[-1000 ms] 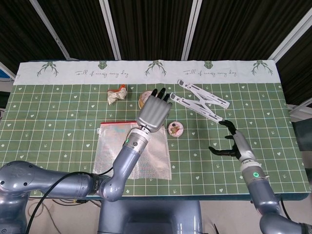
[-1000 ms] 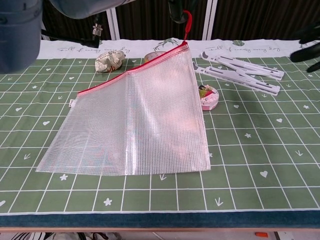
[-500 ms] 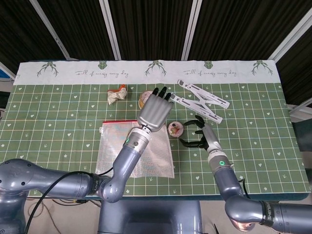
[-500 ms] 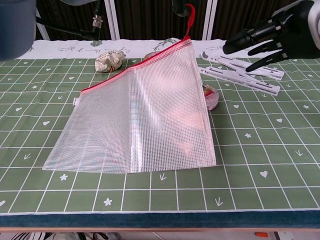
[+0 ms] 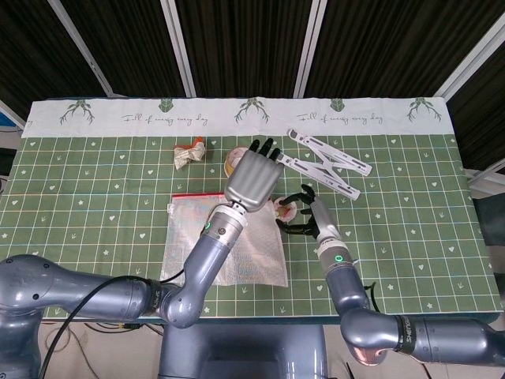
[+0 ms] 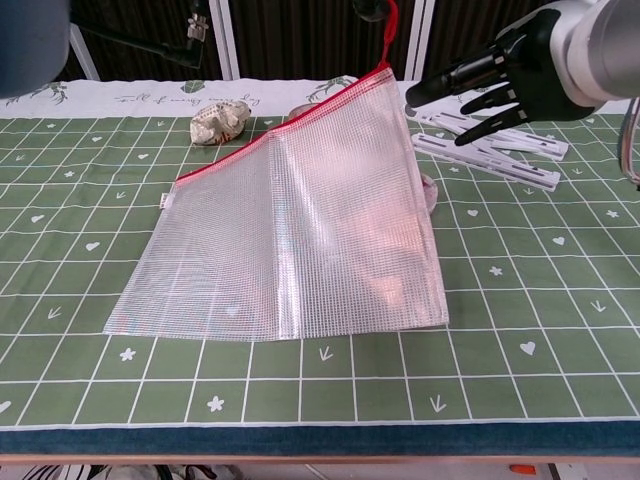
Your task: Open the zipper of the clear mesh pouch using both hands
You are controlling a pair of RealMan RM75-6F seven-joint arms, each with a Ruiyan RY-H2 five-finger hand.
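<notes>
Chest view: we see the left robot hand (image 5: 252, 178) holding the mesh pouch (image 6: 300, 240) by its red pull tab (image 6: 388, 22); right robot hand (image 6: 500, 75) open, near the top corner.

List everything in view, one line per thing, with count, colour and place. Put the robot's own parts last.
Clear mesh pouch with red zipper edge: one, transparent, table centre, its right top corner lifted by the red pull loop.
Green gridded tablecloth: one, green with white hearts, white band at the far edge.
White folding plastic stand: one, white, far right of centre.
Crumpled paper wad: one, beige with an orange bit, far left of centre.
Small round pink container: one, pink, right of the pouch, partly hidden.
Tape roll: one, tan, behind the left hand.
Left hand: one, grey, raised over the pouch, holding the pull loop.
Right hand: one, black-fingered, open, beside the pouch's lifted corner.
</notes>
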